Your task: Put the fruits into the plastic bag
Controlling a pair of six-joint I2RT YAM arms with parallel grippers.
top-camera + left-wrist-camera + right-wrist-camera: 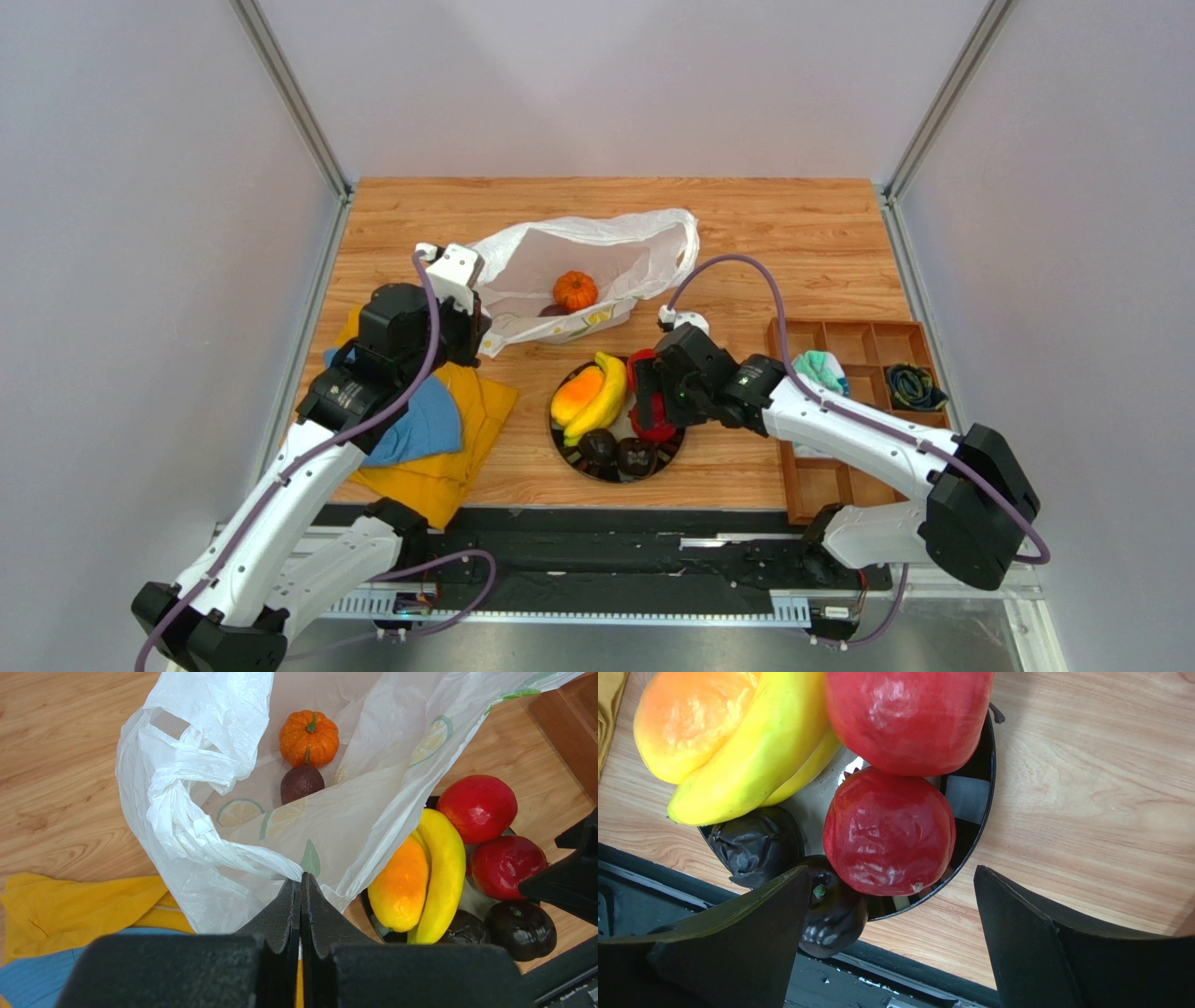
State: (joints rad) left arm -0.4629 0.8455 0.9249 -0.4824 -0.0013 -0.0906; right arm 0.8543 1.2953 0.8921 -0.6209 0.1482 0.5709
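The plastic bag (589, 259) lies open at the back of the table. A ribbed orange fruit (574, 291) and a dark purple fruit (302, 782) sit inside it. My left gripper (302, 882) is shut on the bag's near edge (210, 882), at its left corner (474, 329). The black plate (987, 763) holds a banana (609, 396), a mango (574, 398), two red fruits (889, 833) (906, 714) and dark round fruits (601, 448). My right gripper (891, 871) is open just above the nearer red fruit, one finger on either side of it, not touching it.
A wooden compartment tray (856, 343) with small items stands to the right of the plate. A yellow cloth (456, 455) and a blue cloth (421, 420) lie under my left arm. Grey walls close in the table at left, right and back.
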